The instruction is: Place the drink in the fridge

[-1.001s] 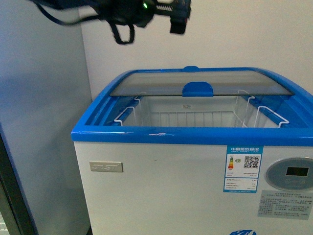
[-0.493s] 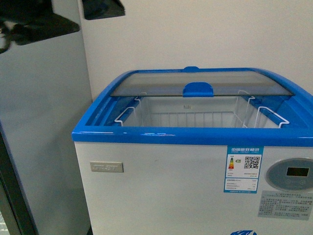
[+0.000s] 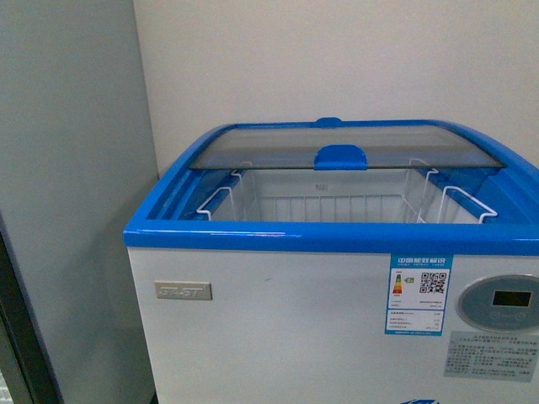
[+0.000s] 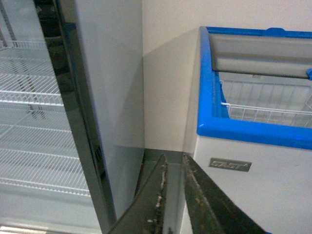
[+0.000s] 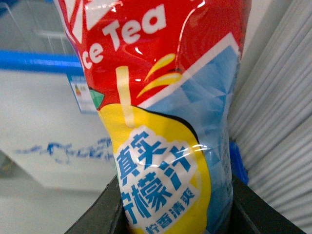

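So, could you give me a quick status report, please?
Left gripper shut, empty. Right gripper shut on drink, an ice tea bottle. Fridge lid slid back, nothing blocking the opening.

A plain pale wall point(image 3: 337, 59) fills the background. At the left stands a tall grey cabinet point(image 3: 67, 168), its flat side meeting the wall at a corner. In the left wrist view the cabinet's front shows a dark door frame point(image 4: 73, 122) and, behind glass, white wire shelves point(image 4: 29, 92) one above another. A strip of grey floor point(image 4: 150, 157) lies at the foot of the wall. In the right wrist view a ribbed grey panel point(image 5: 280, 122) runs along one side.
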